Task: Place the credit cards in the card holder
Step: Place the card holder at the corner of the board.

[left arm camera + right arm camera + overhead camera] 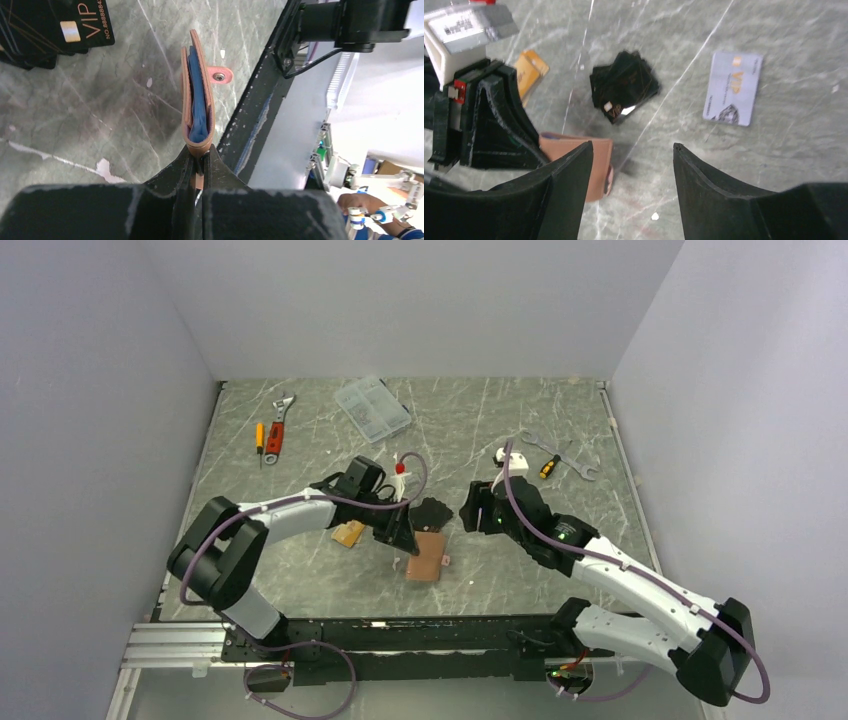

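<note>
The left gripper (200, 161) is pinched shut on the fold of the pink card holder (197, 95), held low over the table (100, 115) with its blue inside gaping slightly. The right gripper (631, 165) hovers with jaws apart, empty. A silver-grey card (733, 89) lies flat just ahead, and an orange card (530, 70) sits beyond the holder. Likely step: fetching a card. Next, lower over the silver one and pinch its thin edge

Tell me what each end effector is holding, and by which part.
The left end effector is shut on the wallet, pinching the end nearest its wrist camera. The right end effector is open and holds nothing.
</note>
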`<action>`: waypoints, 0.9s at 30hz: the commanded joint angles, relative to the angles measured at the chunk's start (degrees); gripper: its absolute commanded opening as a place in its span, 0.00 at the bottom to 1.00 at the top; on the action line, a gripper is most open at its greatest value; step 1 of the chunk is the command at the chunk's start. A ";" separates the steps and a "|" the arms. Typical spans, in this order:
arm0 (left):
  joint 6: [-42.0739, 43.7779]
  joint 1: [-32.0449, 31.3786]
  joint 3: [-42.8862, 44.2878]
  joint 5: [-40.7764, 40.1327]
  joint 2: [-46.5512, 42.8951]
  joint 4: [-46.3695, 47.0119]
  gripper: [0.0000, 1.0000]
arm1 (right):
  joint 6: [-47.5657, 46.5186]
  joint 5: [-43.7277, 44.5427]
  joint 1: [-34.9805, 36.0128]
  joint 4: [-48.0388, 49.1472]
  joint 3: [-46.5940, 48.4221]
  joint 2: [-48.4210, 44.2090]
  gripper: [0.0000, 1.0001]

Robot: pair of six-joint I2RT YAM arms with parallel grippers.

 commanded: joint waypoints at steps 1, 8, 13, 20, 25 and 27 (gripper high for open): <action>2.14 -1.88 -1.19 -1.24 2.93 8.83 0.03 | 0.50 -15.32 -3.01 0.95 -2.54 1.54 0.63; 4.48 -2.56 -6.93 -4.83 4.09 13.89 0.17 | -1.90 -21.94 -3.07 2.02 -1.82 9.27 0.63; 5.46 -2.57 -7.94 -6.86 3.65 13.74 0.34 | -3.03 -26.82 -3.02 3.75 -2.23 14.19 0.63; 7.42 -1.81 -6.32 -9.50 2.47 9.74 0.71 | -3.48 -28.32 -0.95 5.03 -1.64 19.50 0.63; 10.78 -0.54 -3.98 -10.41 -0.05 4.16 0.74 | -3.37 -27.05 1.52 4.62 0.78 22.94 0.64; 13.14 -0.12 -3.04 -11.06 -1.34 1.13 0.76 | -3.27 -26.31 2.37 4.15 1.80 24.30 0.64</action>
